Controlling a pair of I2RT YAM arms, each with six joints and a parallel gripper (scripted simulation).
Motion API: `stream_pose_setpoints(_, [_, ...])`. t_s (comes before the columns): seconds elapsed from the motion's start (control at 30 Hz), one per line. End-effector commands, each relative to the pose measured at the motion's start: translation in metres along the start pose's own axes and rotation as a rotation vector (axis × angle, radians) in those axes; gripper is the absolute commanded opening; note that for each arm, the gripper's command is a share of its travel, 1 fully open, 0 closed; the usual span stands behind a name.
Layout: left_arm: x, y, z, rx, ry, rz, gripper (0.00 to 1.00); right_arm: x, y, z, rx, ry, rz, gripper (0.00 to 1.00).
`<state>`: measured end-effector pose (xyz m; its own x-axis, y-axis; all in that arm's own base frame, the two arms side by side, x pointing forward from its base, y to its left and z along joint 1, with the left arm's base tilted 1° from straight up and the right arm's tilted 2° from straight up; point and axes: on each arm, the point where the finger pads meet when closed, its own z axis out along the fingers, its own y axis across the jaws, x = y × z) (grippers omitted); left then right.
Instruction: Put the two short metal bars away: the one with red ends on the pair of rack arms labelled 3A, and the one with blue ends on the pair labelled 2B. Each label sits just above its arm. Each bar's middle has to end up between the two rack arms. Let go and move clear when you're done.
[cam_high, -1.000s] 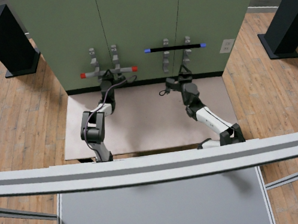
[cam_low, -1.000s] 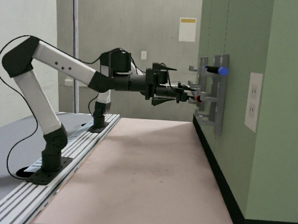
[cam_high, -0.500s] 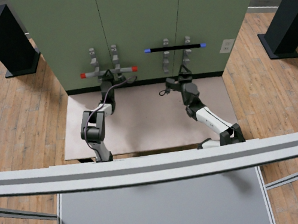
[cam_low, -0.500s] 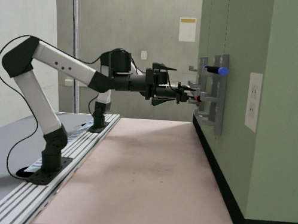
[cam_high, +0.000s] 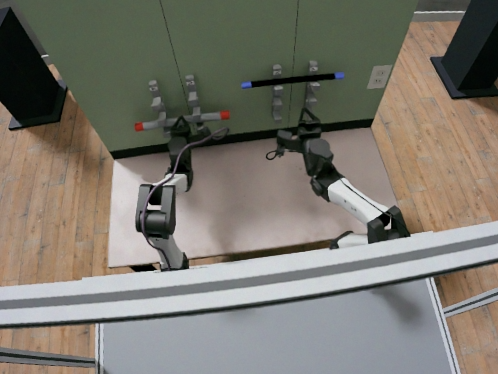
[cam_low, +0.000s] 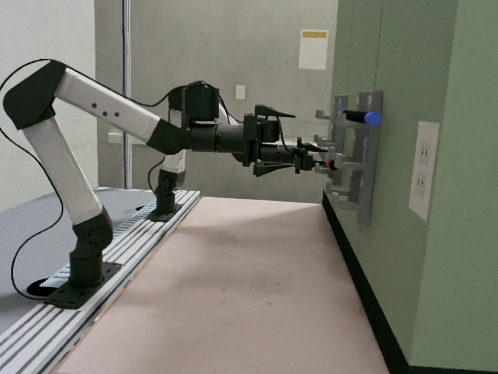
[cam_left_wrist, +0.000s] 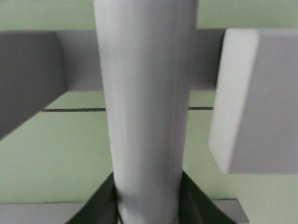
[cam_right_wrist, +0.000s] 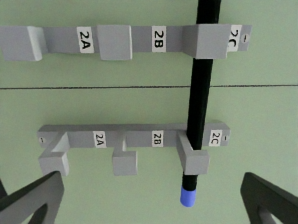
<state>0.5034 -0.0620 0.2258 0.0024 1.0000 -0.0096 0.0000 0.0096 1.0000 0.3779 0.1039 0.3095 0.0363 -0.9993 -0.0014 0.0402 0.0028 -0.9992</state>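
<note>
At the top view's 11 o'clock, the left tool (cam_high: 180, 121) (cam_low: 324, 157) (cam_left_wrist: 147, 178) points toward 12, clamped on the red-ended bar (cam_high: 218, 116) (cam_low: 330, 165) (cam_left_wrist: 145, 100). Exterior: the right tool (cam_high: 309, 112) (cam_low: 295, 140) (cam_right_wrist: 151, 180) reaches level toward 3 o'clock. Right wrist: its fingers stand apart; the blue-ended bar (cam_high: 295, 79) (cam_low: 372, 118) (cam_right_wrist: 199, 95) rests on 2C.

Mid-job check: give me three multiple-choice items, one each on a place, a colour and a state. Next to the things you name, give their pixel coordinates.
1. Which label sits just above the arms carrying the blue-ended bar (cam_high: 295, 80) (cam_low: 357, 116) (cam_right_wrist: 199, 100)?
A) 2A
B) 2B
C) 2C

2. What colour are the ends of the bar at the left gripper (cam_high: 181, 122) (cam_low: 322, 157) (cam_left_wrist: 147, 178)?
A) Red
B) Yellow
C) White

3. How is the right gripper (cam_high: 307, 112) (cam_low: 280, 145) (cam_right_wrist: 151, 180)?
A) Shut on a bar
B) Open
C) Shut, empty

1 C: the right wrist view shows 2C beside both arms.
2 A: the top view shows both red ends.
3 B: its fingers stand wide apart, nothing between.
</note>
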Motion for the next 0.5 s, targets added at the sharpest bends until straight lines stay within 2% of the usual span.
stream_pose_setpoints(0.0, [0.0043, -0.008, 0.0025, -0.001, 0.007, -0.003, 0.0, -0.0022, 0.0108, -0.0012, -0.016, -0.001, -0.011, 1.0])
stream_pose_setpoints(0.47, [0.0043, -0.0128, 0.0025, -0.001, 0.007, -0.003, 0.0, -0.0022, 0.0108, -0.0012, -0.016, -0.001, -0.011, 1.0])
